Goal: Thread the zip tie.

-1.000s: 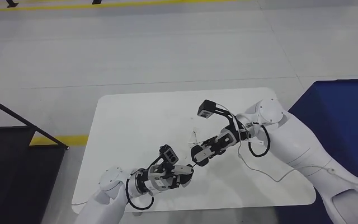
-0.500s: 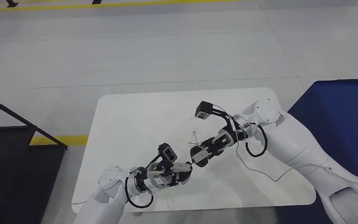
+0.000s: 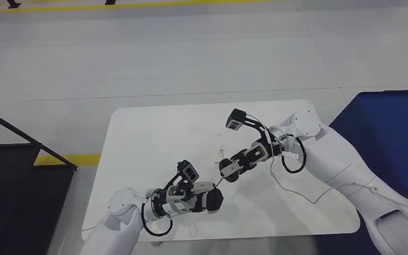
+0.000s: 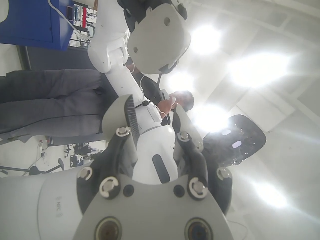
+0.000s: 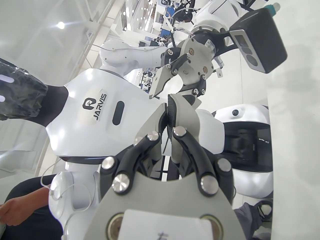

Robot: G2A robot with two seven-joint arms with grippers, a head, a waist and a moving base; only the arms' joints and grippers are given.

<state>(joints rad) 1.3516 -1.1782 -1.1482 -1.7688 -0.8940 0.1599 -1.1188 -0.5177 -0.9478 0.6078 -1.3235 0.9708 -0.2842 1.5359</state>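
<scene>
Claw check, top view: right claw (image 3: 227,171) and left claw (image 3: 214,199) are close together over the middle of the white surface (image 3: 146,134). The thin dark zip tie (image 3: 220,182) runs from the right claw's tips toward the left claw; can't tell if it touches the left one. Left wrist view: left claw (image 4: 153,123) is spread wide, pads well apart. Right wrist view: right claw (image 5: 167,111) is pinched tight on the zip tie (image 5: 164,146), with the strip showing just behind the pads. The left claw sits just beyond the tips, its fingers apart.
</scene>
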